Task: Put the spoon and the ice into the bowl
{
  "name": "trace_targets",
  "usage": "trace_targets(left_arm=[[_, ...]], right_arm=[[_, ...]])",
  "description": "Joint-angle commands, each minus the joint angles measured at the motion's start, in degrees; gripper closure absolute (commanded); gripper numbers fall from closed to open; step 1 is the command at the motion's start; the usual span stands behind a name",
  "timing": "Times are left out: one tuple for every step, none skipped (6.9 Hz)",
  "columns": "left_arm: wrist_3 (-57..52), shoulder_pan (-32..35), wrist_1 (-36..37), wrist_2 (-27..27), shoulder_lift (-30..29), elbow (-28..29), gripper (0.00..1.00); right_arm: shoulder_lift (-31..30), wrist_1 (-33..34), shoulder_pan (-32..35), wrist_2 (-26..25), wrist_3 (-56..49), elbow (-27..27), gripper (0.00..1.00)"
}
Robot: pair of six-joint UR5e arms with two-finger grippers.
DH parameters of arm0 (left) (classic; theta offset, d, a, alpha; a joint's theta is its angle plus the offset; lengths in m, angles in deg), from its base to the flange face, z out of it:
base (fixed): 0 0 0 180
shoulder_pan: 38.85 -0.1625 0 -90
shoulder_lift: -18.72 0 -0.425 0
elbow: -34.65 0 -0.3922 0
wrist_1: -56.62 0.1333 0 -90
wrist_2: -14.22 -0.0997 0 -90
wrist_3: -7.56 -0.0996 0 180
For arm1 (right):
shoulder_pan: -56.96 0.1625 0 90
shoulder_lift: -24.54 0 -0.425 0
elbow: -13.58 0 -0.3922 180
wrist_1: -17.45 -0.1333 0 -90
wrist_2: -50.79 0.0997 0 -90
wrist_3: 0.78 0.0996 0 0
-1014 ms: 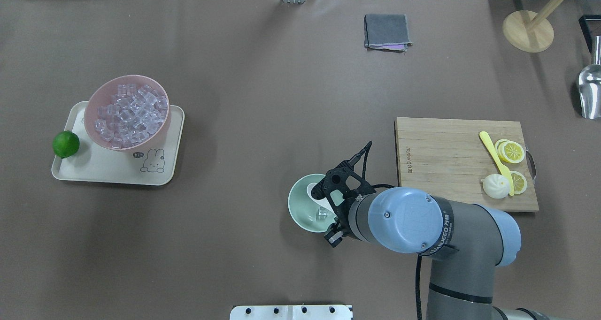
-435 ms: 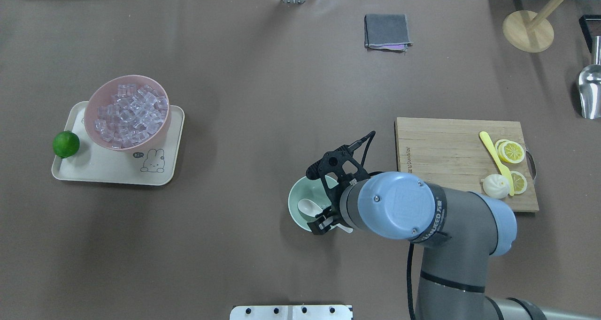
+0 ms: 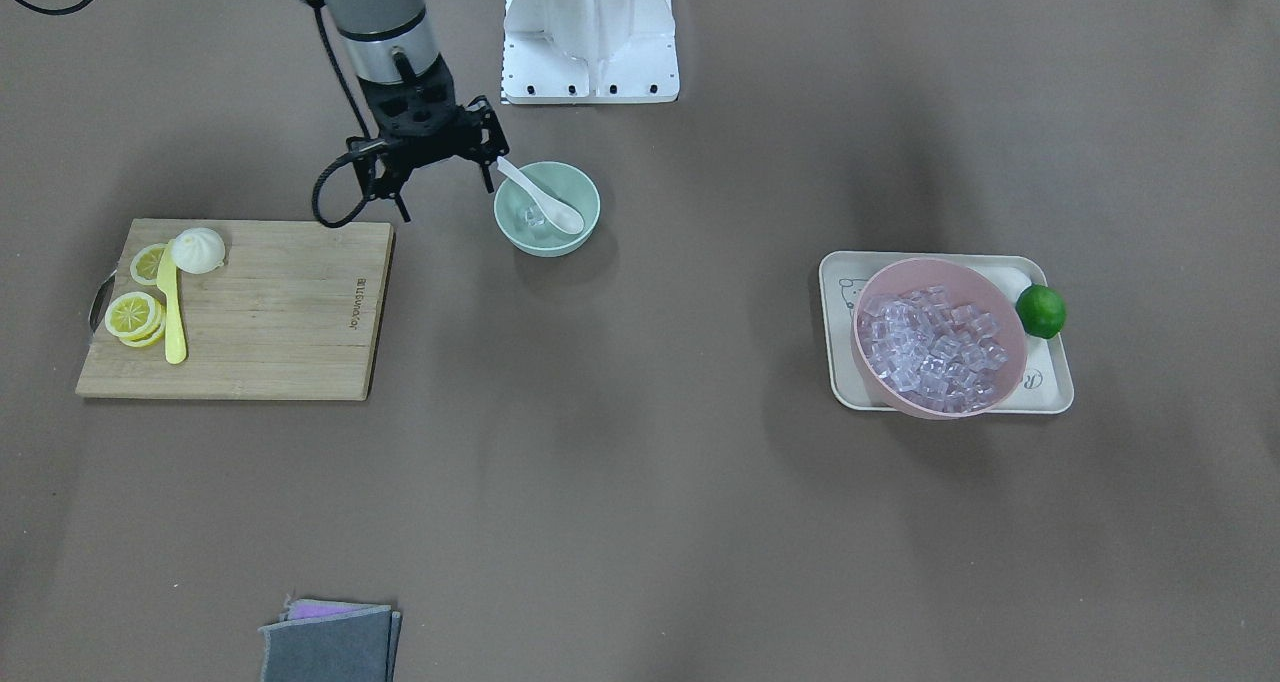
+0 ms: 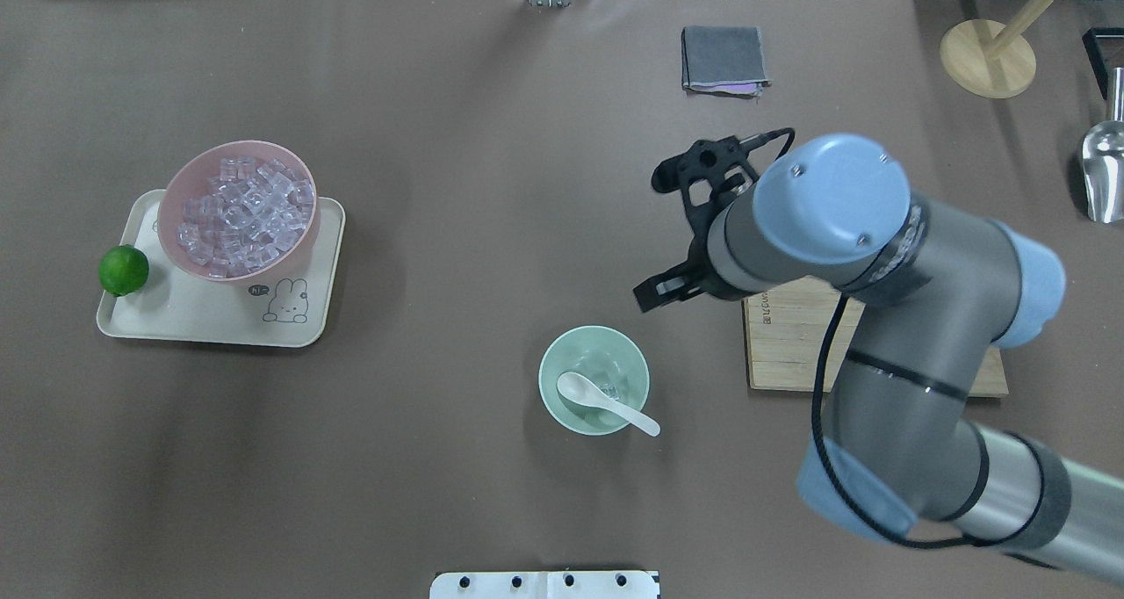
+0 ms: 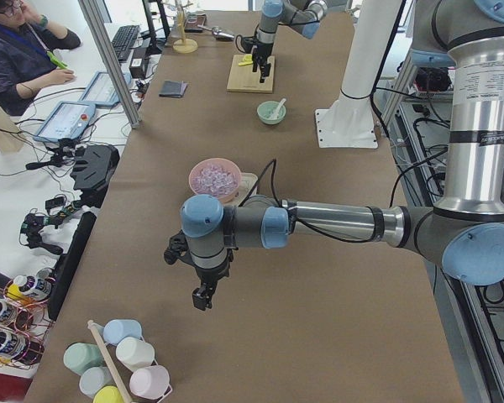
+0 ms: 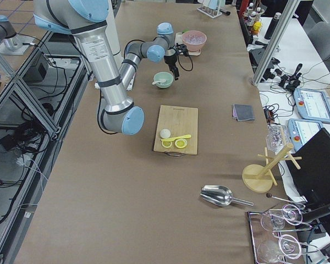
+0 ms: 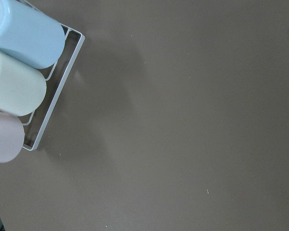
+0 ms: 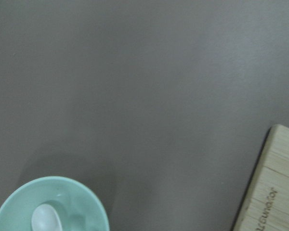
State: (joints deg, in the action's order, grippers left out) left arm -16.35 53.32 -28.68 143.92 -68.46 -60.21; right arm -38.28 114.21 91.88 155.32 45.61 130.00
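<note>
spoon (image 4: 606,402): lies in the bowl (image 4: 551,362), scoop inside, handle resting over the near right rim.
ice (image 3: 533,218): one clear cube on the bowl's bottom, just beside the scoop.
bowl: on the table, near the cutting board (image 4: 790,353), left of it.
right claw (image 4: 648,239): released, empty, hanging beyond the bowl, apart from it.
left claw (image 5: 203,298): well apart, at the table's left end; cannot tell whether released or clenched.

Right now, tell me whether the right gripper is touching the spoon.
Apart. The overhead view shows the right gripper open, with bare table between it and the spoon, which lies in the bowl.
</note>
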Motion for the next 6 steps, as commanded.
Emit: trace_targets(left_arm=[[0.17, 0.02, 0.22, 5.43, 3.16, 1.34, 0.01], [1.48, 0.02, 0.31, 10.52, 3.25, 1.35, 0.02], [7.58, 0.02, 0.22, 10.66, 3.16, 0.92, 0.02], [10.08, 0.02, 0.14, 10.75, 2.98, 0.91, 0.02], [10.11, 0.02, 0.14, 10.92, 3.16, 0.91, 0.02], [10.02, 0.02, 0.14, 10.75, 3.25, 1.00, 0.02]], right_arm=[[-3.87, 1.32, 12.57, 5.05, -1.04, -0.49, 0.00], [-5.81, 1.76, 20.02, 10.99, -8.00, -1.89, 0.00], [-7.74, 1.41, 29.49, 20.79, -17.21, -5.99, 0.00], [-11.94, 1.67, 35.59, 23.41, -28.79, -8.21, 0.00], [-16.33, 1.59, 39.74, 23.44, -37.34, -10.06, 0.00], [-18.72, 1.59, 45.00, 23.79, -46.22, -13.30, 0.00]])
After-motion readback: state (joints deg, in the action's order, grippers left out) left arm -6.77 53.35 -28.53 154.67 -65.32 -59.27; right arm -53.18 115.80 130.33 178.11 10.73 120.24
